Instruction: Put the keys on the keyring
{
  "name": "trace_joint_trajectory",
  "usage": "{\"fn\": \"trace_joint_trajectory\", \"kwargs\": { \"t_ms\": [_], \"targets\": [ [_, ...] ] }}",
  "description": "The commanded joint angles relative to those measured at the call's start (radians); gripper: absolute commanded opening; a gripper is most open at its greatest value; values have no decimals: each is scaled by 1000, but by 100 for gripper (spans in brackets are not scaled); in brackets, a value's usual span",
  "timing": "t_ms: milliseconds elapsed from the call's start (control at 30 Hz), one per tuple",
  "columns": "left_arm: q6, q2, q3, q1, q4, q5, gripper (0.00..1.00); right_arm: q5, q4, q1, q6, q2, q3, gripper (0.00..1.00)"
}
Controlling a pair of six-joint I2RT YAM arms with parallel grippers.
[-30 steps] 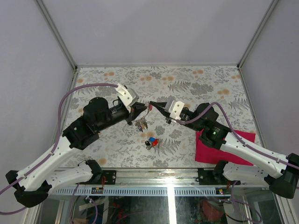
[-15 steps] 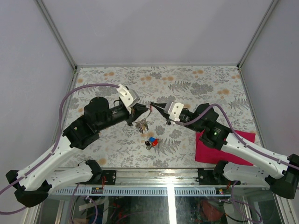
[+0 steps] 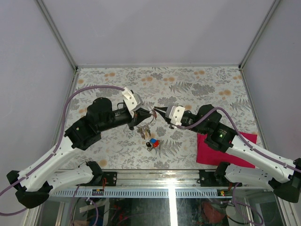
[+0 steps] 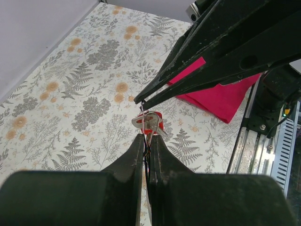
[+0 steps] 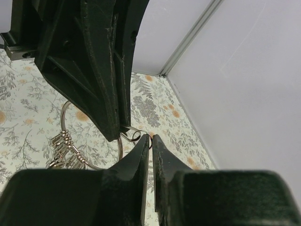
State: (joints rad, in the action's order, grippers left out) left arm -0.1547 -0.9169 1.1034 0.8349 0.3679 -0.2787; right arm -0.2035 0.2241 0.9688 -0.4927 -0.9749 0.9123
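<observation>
The left pincer (image 3: 140, 115) is clenched on the thin wire of the keyring (image 3: 145, 126), which hangs off the surface (image 3: 197, 89) with its bunch of small silvery pieces dangling beneath. The right pincer (image 3: 156, 110) meets it tip to tip. Its fingers are pressed together on a small wire loop at the top of the ring, though the grip point is very small in the wrist views. Three keys lie on the floral surface just below the hanging ring, touching each other, one with a blue head, one with a red head and one with a black head. A green one cannot be made out. A red cloth (image 3: 230, 149) lies under the right arm, well apart from the keys.
</observation>
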Motion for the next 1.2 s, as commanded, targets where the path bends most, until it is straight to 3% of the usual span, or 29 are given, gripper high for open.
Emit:
{"fn": "trace_joint_trajectory", "kwargs": {
  "t_ms": [0,533,1167],
  "targets": [
    [-20,3,42,-2,-15,-64,0,4,-34,1,-24,30,55,12],
    [-24,-14,31,-2,8,-106,0,-46,-150,2,-1,76,74,27],
    [30,-15,-18,-2,-40,-128,0,19,-218,2,65,113,84,25]
  ]
}}
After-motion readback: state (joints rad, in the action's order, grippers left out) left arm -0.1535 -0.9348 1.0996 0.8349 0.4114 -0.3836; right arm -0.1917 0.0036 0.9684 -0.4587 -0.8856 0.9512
